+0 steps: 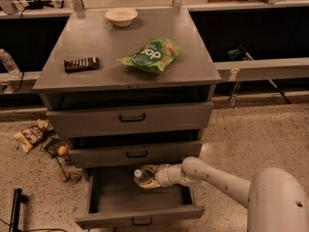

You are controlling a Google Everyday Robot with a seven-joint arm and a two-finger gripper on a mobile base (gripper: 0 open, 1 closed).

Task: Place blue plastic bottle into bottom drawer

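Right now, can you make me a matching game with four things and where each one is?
Things:
1. blue plastic bottle
2. green snack bag
3. white bowl
4. bottom drawer

Places or states:
A. at the back of the cabinet top
B. pulled open
C. held in the gripper, over the open drawer
D. near the middle of the cabinet top

Pairs: 1-C, 2-D, 3-A, 4-B
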